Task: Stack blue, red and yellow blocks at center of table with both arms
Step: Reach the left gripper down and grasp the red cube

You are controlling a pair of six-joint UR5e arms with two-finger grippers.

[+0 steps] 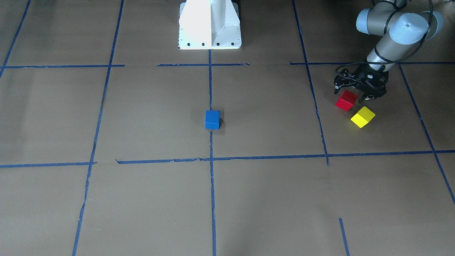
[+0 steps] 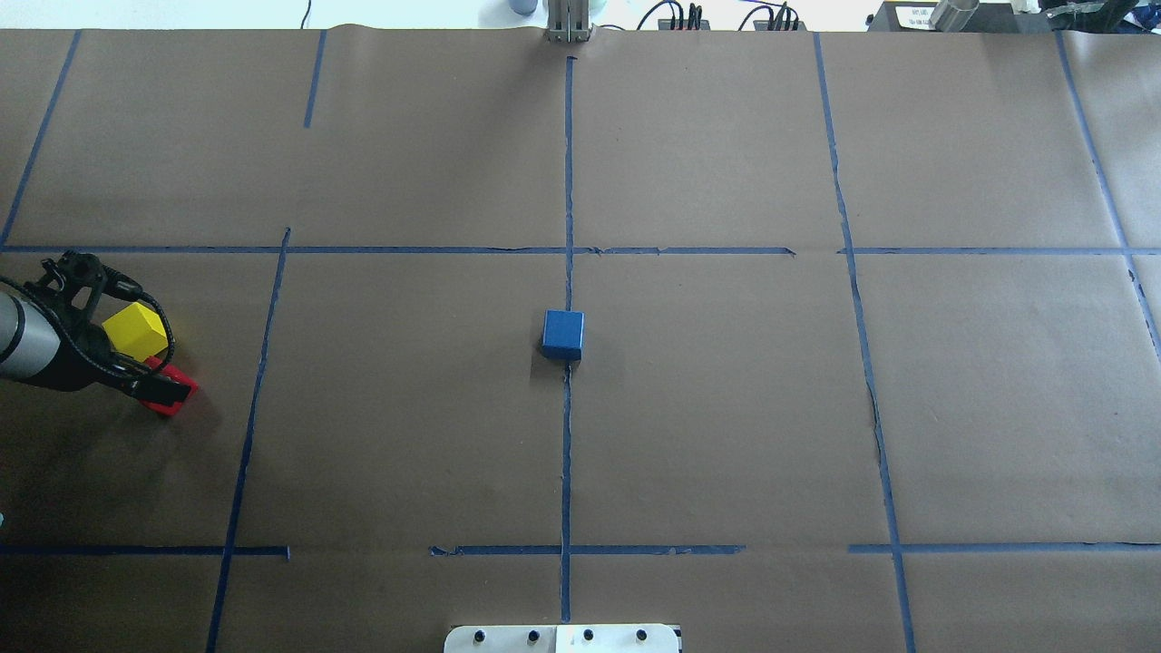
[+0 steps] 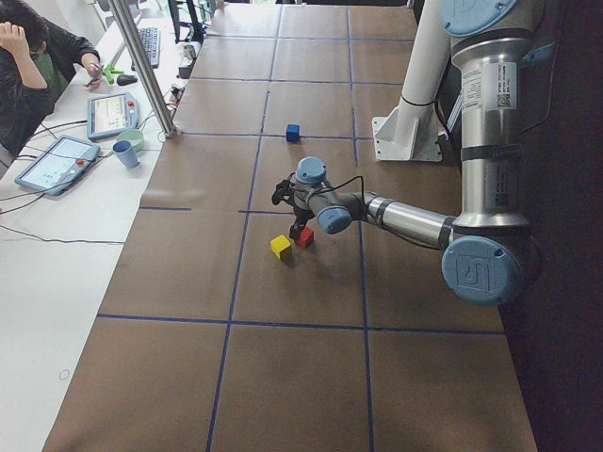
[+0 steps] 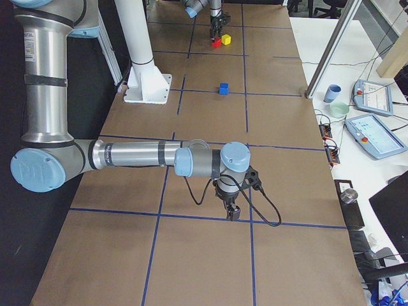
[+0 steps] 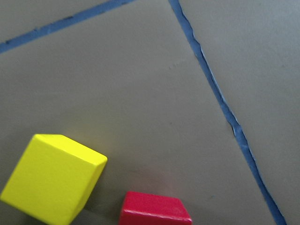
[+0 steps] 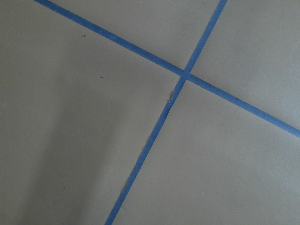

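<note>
1. A white metal pedestal [image 1: 209,25] stands at the robot's edge of the brown-paper table [image 2: 726,408], which thin blue tape divides into rectangles. On a white bench alongside lie two tablet-like control pendants [image 3: 113,113], a blue cup [image 3: 124,153] and a green bowl [image 3: 133,137]. A person [image 3: 28,75] sits there.
2. The small matte blue cube [image 2: 563,334] rests at the table's centre on the middle tape line, its sides roughly square to the tape.
3. The small red cube [image 1: 346,100] and the bright yellow cube [image 1: 363,116] sit far out on the robot's left, just beside each other with a thin gap between. Both are turned at an angle to the tape.
4. The left arm [image 1: 385,49] hangs its black left gripper [image 1: 355,89] over the red cube with its fingers spread wide. From overhead one finger hides part of that cube, and the yellow cube lies close beside it.
5. The right arm [image 4: 134,155] points its right gripper [image 4: 233,213] down near a tape crossing, well apart from all three cubes. Its fingers are spread wide.
6. A white label [image 3: 499,89] on the left arm's upright tube carries print too small to read.
</note>
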